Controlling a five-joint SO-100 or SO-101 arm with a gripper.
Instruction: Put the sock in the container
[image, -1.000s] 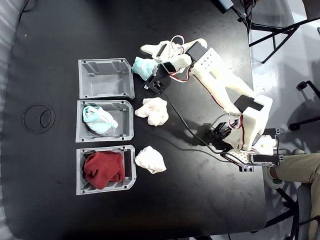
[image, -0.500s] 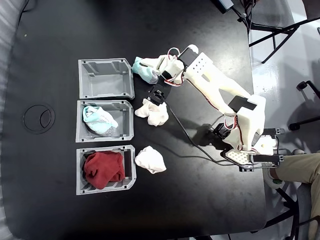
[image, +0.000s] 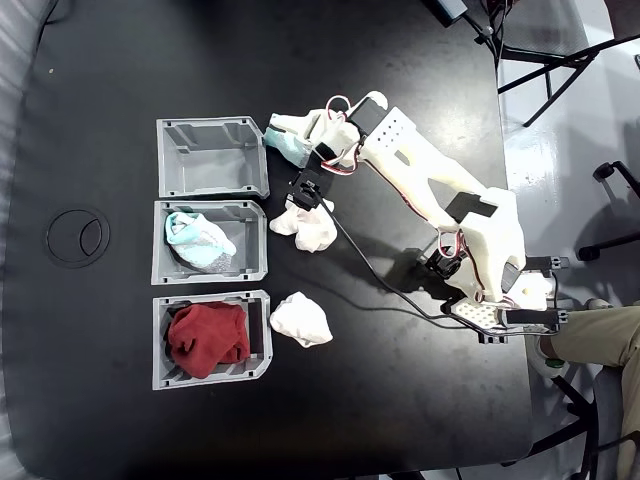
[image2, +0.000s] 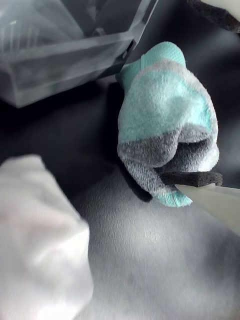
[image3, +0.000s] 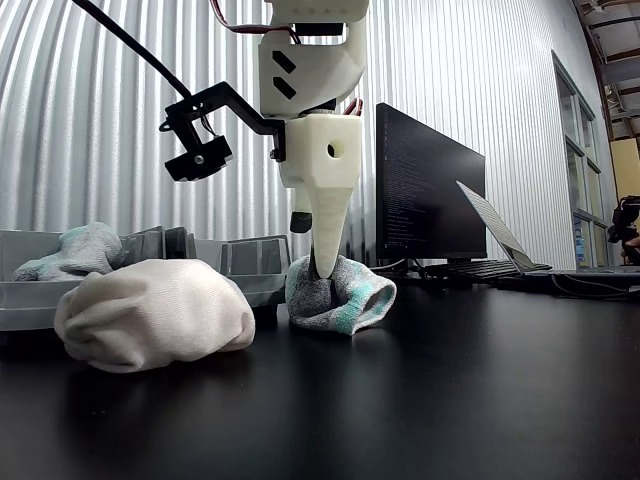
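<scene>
The claw (image3: 322, 272) is clamped on the sock (image2: 167, 122), beside the container (image: 212, 157) near the desk's (image: 400, 400) far edge. A shallow pinch could slip; the sock may snag the wall.

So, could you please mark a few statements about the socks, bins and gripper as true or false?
1. The mint sock lies inside the empty top bin in the fixed view. False: it sits on the table beside that bin.
2. The gripper is down on the mint sock. True.
3. The red cloth is in the bottom bin. True.
4. Both white socks are in bins. False: the white socks lie on the table.
5. The middle bin is empty. False: it holds a mint sock.
</scene>
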